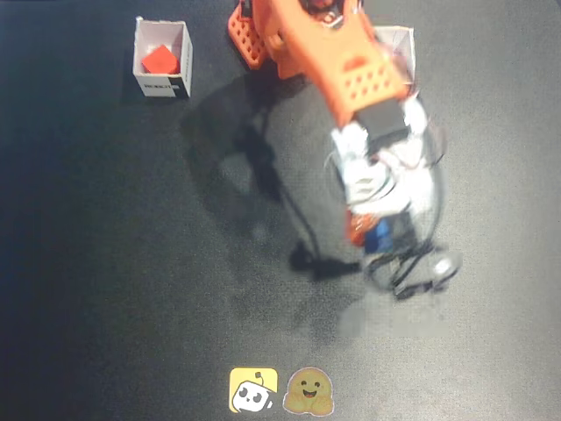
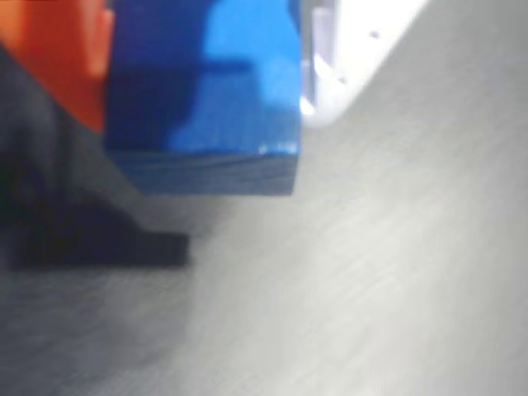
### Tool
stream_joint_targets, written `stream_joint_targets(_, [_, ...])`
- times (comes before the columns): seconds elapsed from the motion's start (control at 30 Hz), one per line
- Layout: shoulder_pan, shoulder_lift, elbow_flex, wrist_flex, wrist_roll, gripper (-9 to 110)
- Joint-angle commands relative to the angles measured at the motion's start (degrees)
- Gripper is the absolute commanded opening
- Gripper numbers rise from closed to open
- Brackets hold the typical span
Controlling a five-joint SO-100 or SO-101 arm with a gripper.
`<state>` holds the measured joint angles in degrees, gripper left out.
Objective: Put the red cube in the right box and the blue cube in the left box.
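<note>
I see the blue cube [image 2: 206, 91] clamped in my claw [image 1: 379, 235], orange finger [image 2: 58, 58] on one side and white finger [image 2: 346, 58] on the other, over the dark table [image 1: 131, 289]. The red cube [image 1: 160, 60] sits inside the white box [image 1: 161, 86] at the fixed view's upper left.
</note>
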<state>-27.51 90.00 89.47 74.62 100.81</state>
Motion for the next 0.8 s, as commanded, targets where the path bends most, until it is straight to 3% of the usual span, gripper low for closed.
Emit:
stream_joint_targets(0.0, [-4.5,6.9,1.7,0.4,0.7,11])
stream_joint_targets(0.4, [-21.3,11.8,5.9,3.6,3.3,11])
stream_joint_targets(0.77, [-27.6,12.3,7.6,7.5,0.8,11])
